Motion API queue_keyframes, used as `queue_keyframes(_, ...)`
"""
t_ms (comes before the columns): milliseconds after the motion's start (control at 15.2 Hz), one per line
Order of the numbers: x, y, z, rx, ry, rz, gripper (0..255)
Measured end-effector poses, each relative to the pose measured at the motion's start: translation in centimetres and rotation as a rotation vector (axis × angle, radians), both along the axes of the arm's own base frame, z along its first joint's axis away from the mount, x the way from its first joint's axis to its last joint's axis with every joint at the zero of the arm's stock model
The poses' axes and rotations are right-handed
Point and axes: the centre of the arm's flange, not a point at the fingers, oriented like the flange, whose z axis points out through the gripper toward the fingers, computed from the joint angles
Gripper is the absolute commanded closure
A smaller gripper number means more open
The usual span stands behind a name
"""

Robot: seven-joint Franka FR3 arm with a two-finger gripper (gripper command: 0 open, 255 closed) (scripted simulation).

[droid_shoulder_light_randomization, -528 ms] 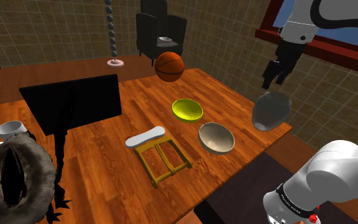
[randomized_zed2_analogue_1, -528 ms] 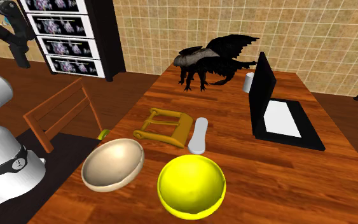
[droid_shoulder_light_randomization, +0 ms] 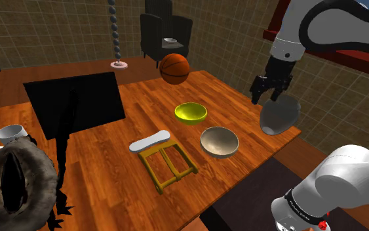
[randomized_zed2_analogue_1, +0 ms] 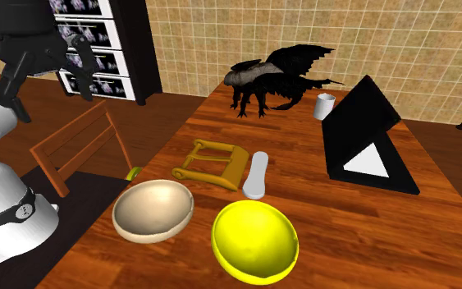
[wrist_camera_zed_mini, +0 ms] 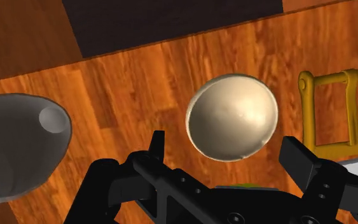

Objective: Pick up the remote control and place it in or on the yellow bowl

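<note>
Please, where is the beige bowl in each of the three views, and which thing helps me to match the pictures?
Shoulder view: the beige bowl sits right of centre, just below the yellow bowl.
Second exterior view: lower left, directly left of the yellow bowl.
Wrist view: near the middle, just ahead of the open gripper.
Shared landmark: the yellow frame lying beside the bowl.

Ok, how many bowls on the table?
2: the glossy yellow bowl on the wooden table, and the round beige bowl just right of it in the shoulder view. The grey rounded vessel at the table's corner may be another; I cannot tell.
</note>
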Motion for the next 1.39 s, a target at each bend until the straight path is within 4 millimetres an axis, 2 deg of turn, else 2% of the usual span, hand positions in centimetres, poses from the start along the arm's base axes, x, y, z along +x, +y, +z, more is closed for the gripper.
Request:
queue_keyframes(528,2.4,8.2,-5.8,-0.008,-0.011,-0.267,0)
queue_keyframes(1122,8.5,16.1,-12.1,-0.017,-0.023,-0.565,0)
queue_keyframes(1386,11.6,18.5,-15.2,-0.022,-0.028,-0.699,0)
